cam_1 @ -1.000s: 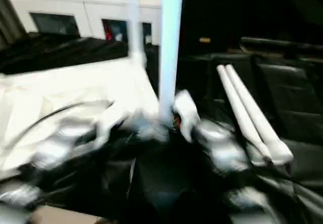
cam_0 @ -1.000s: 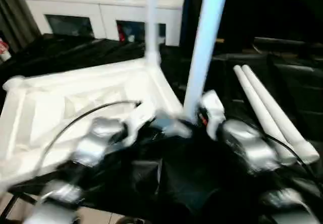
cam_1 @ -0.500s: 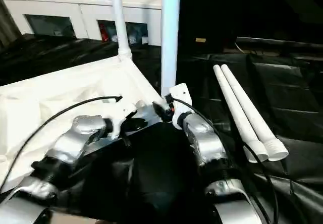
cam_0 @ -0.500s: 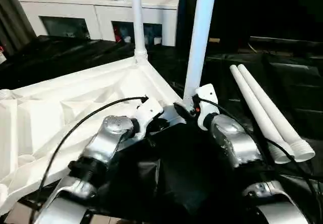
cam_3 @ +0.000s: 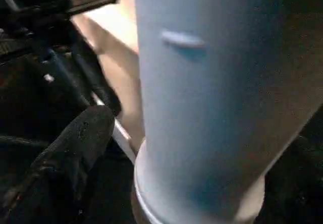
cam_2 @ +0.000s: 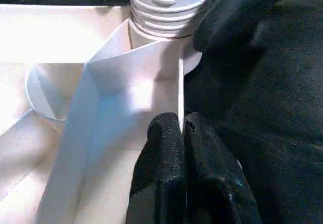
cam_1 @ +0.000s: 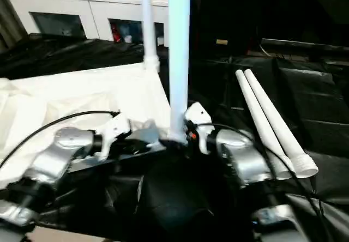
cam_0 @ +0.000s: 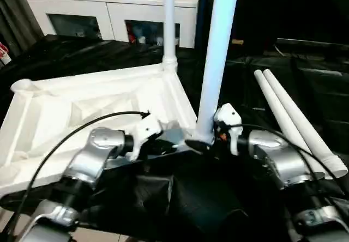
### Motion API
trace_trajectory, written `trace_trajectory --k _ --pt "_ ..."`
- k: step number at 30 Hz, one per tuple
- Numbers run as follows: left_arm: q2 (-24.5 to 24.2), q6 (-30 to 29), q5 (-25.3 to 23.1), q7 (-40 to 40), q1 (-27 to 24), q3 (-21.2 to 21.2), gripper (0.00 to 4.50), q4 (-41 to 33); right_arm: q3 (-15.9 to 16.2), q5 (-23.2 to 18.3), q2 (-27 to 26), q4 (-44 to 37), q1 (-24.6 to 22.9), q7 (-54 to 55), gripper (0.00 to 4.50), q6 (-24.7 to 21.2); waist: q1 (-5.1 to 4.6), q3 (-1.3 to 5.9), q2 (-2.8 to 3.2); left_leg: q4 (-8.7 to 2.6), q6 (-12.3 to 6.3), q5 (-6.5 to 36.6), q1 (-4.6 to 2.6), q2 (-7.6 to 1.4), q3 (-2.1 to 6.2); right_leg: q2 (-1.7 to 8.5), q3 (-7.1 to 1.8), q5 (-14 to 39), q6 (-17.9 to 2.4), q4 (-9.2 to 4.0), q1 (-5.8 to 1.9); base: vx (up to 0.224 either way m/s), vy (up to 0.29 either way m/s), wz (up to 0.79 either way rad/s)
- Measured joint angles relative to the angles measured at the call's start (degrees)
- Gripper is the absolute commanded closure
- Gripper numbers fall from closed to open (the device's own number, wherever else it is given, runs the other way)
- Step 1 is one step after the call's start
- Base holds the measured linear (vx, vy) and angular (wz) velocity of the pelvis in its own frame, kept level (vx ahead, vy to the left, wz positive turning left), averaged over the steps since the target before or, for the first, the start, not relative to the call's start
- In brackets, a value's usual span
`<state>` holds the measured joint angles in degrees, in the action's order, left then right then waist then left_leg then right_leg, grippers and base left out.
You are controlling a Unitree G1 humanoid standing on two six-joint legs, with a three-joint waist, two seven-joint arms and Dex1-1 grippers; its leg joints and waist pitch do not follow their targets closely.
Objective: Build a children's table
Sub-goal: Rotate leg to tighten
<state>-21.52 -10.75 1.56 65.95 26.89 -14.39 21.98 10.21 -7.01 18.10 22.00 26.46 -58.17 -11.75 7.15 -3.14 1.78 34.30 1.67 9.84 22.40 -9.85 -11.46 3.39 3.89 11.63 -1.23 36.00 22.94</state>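
Behind near leg point(cam_0: 216, 62): socket hidden.

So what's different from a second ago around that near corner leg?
The right gripper has opened and let go of the near upright leg, its finger now apart from it. The left gripper stays pinched on the tabletop's edge. Both upright legs stay socketed; two loose legs haven't moved.
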Motion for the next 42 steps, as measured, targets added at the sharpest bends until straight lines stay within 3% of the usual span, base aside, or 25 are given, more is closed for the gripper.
trace_trajectory --k 4,5,8,15,18,23,27,33,34,35,37,39,42 --pt "-1.7 0.0 1.1 2.5 -0.5 0.0 4.5 -0.6 1.1 -0.1 2.4 -1.1 0.0 -2.5 0.71 0.0 0.21 -0.03 -0.05 0.01 0.0 0.0 0.02 0.0 0.0 0.0 0.0 0.0 0.0 0.0 0.01 0.0 0.0 0.0" --pt "-1.8 0.0 1.1 2.8 -0.5 0.0 4.5 -0.8 1.1 -0.1 2.5 -1.1 0.0 -2.7 0.99 0.0 0.23 -0.05 -0.07 0.01 0.0 0.0 0.02 0.0 0.0 0.0 0.0 0.0 0.0 0.0 0.01 0.0 0.0 0.0" --pt "-2.0 0.0 1.1 3.2 -0.5 0.0 4.5 -0.8 1.6 0.0 2.4 -1.1 0.0 -3.3 1.04 0.0 0.29 -0.06 -0.09 0.03 0.0 0.0 0.06 0.0 0.0 0.0 0.0 0.0 0.0 0.0 0.03 0.0 0.0 0.0" --pt "-2.0 0.0 1.1 3.7 -0.9 0.0 4.5 -1.1 1.9 0.1 2.5 -1.2 -0.3 -3.6 1.73 0.0 0.83 -0.06 -0.09 0.04 0.0 0.0 0.1 -0.01 0.0 0.0 0.0 0.0 0.0 0.0 0.09 0.0 0.0 0.0" --pt "-1.8 0.0 1.1 3.6 -1.2 0.0 4.5 -1.3 1.9 0.0 2.3 -1.6 -0.9 -3.4 1.78 0.0 0.87 -0.06 -0.09 0.05 0.0 0.0 0.1 -0.01 0.0 0.0 0.0 0.0 0.0 0.0 0.09 0.0 0.0 0.0" --pt "1.4 0.0 -1.1 -3.4 0.3 0.0 4.5 1.2 -0.8 1.4 -2.4 1.3 -0.7 6.9 1.78 -0.1 0.72 -0.05 -0.1 0.11 0.0 0.0 0.02 -0.01 0.0 0.0 -0.01 0.0 0.0 0.05 0.05 0.0 0.0 0.0" --pt "6.3 -1.3 -3.8 -12.8 3.2 0.1 4.5 4.9 -3.6 3.6 -7.2 7.2 2.8 21.0 1.78 -0.5 -0.21 -0.02 -0.03 0.13 0.0 0.0 -0.02 0.01 -0.01 0.01 -0.04 -0.1 -0.1 0.04 0.01 0.0 0.0 0.0" --pt "12.5 -4.2 -5.8 -22.6 5.4 0.7 4.5 7.7 -7.8 5.3 -13.0 12.0 5.8 36.4 1.78 -1.1 -0.58 0.2 0.41 0.13 0.0 0.0 -0.08 0.05 -0.02 0.04 -0.07 -0.1 -0.1 -0.05 -0.13 0.0 0.0 0.0" --pt "12.8 -4.2 -5.8 -23.1 5.4 0.7 4.5 7.7 -8.2 5.3 -13.3 12.1 5.8 37.1 1.23 -1.1 -0.59 0.25 0.48 0.11 -0.01 0.0 -0.08 0.06 -0.02 0.04 -0.07 -0.1 -0.1 -0.08 -0.15 0.0 0.0 0.0" --pt "13.0 -4.2 -5.9 -23.3 5.4 0.7 4.5 7.7 -8.6 5.3 -13.5 12.1 5.8 37.2 1.09 -1.1 -0.59 0.26 0.5 0.07 -0.02 0.0 -0.09 0.06 -0.02 0.04 -0.06 -0.1 0.0 -0.09 -0.14 0.0 0.0 0.0" --pt "12.9 -4.2 -6.0 -23.7 5.4 0.8 4.5 7.7 -8.7 5.2 -14.1 12.1 5.8 37.1 1.07 -1.1 -0.68 0.26 0.5 0.04 -0.01 0.0 -0.11 0.05 -0.02 0.03 -0.05 -0.1 0.0 -0.08 -0.13 0.0 0.0 0.0" --pt "12.7 -4.2 -6.0 -23.9 5.4 1.1 4.5 7.8 -8.7 5.1 -14.3 12.1 5.8 37.0 0.76 -1.0 -0.83 0.26 0.5 0.04 -0.01 0.0 -0.11 0.05 -0.02 0.03 -0.06 -0.1 0.0 -0.08 -0.12 0.0 0.0 0.0" --pt "11.6 -3.2 -5.8 -22.6 5.0 1.1 4.5 7.6 -7.4 5.3 -13.0 11.5 5.0 33.7 0.76 0.0 -1.24 0.26 0.49 0.04 -0.01 0.0 -0.11 0.05 -0.02 0.03 -0.05 -0.1 0.0 -0.08 -0.11 0.0 0.0 0.0"
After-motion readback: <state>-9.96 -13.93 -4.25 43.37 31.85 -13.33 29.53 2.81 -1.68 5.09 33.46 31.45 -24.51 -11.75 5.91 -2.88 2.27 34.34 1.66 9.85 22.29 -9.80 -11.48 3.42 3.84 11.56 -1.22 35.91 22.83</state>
